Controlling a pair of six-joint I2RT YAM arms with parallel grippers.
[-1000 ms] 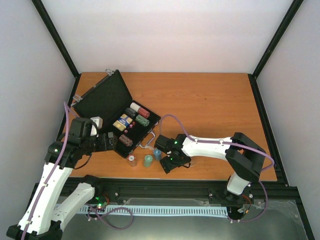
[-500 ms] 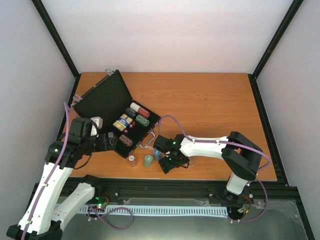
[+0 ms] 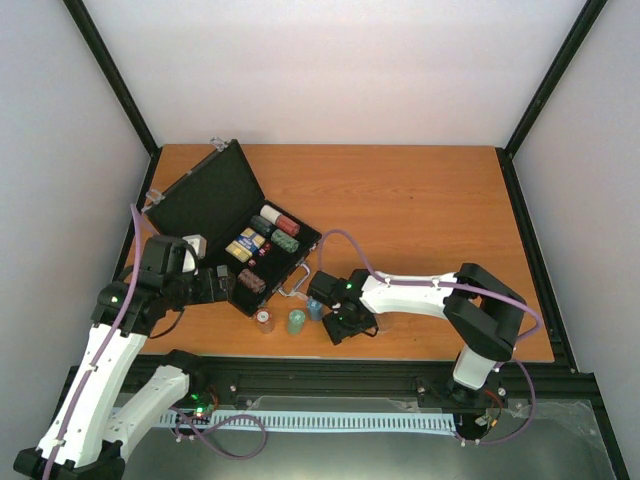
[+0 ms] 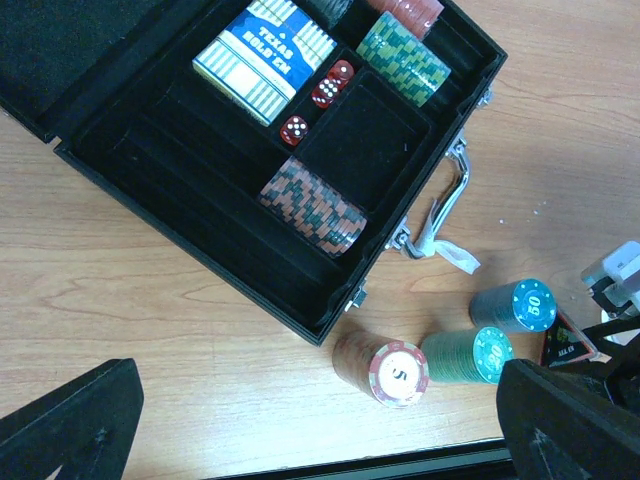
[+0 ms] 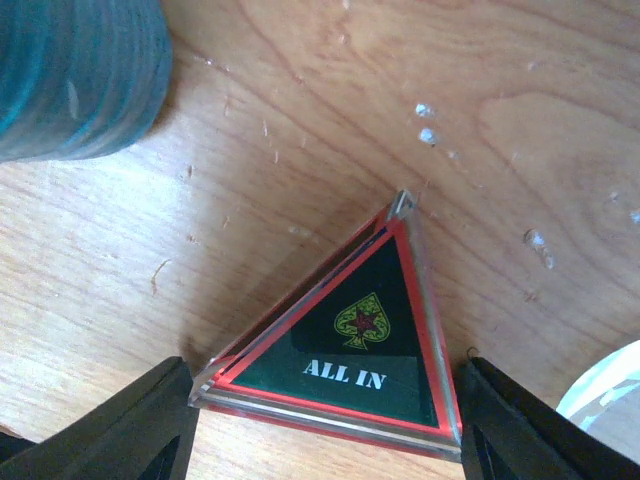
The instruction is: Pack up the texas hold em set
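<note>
Squarely between the right gripper's (image 5: 325,405) fingers (image 5: 140,430) lies the black, red-edged plastic triangle marked ALL IN (image 5: 360,345), flat on the wooden table (image 5: 520,150); both fingers clasp its base corners.

Above-left of the right gripper (image 5: 325,430), a teal chip stack (image 5: 70,70) runs off frame; a pale disc (image 5: 612,388) barely shows at its right.

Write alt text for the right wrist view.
A black triangular plastic marker with red edges, printed ALL IN, lies on the wooden table between the black fingers of the right tool. A teal chip stack sits upper left.
</note>
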